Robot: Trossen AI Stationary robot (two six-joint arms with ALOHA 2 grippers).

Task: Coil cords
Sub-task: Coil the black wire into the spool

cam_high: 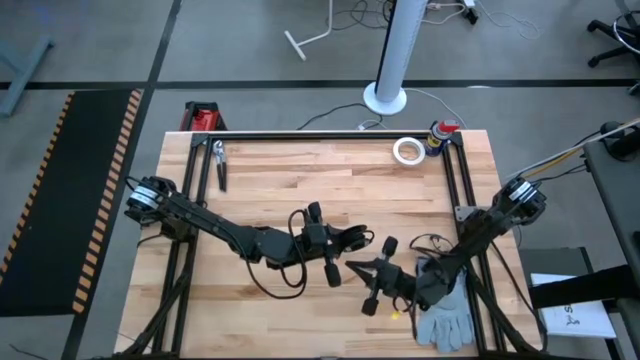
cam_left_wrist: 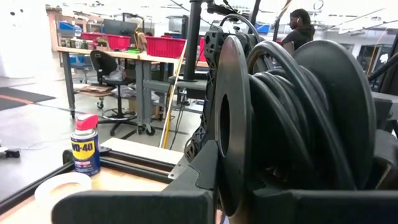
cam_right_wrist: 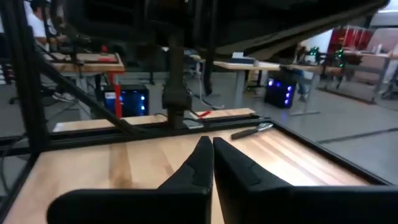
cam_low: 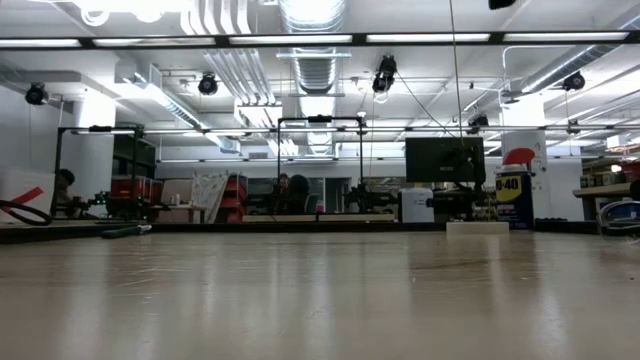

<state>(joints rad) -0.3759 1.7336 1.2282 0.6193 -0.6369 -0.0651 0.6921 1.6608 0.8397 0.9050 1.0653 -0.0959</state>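
The black cord (cam_left_wrist: 292,124) lies wound in several turns between the two black discs of a small reel (cam_left_wrist: 231,118), which fills the left wrist view. My left gripper (cam_high: 352,240) is at the table's middle, shut on this reel (cam_high: 360,238). Just nearer the table's front edge, my right gripper (cam_high: 347,266) points toward the left edge, its fingers (cam_right_wrist: 211,163) shut with nothing between them. A thin black strand (cam_high: 430,241) lies by the right arm; whether it belongs to the cord cannot be told. My left gripper has one disc of the reel between its two fingers (cam_left_wrist: 130,205), one finger outside that disc (cam_left_wrist: 227,186) and the other between the discs. The fingers lie level and point toward the table's right edge. The reel's axis runs from finger to finger. Whether the reel also touches the table is hidden.
A grey glove (cam_high: 445,315) lies at the front right under the right arm. A white tape roll (cam_high: 407,150) and a WD-40 can (cam_high: 440,133) stand at the far right, and pliers (cam_high: 220,165) lie at the far left. A black frame rail (cam_high: 330,134) runs along the far edge.
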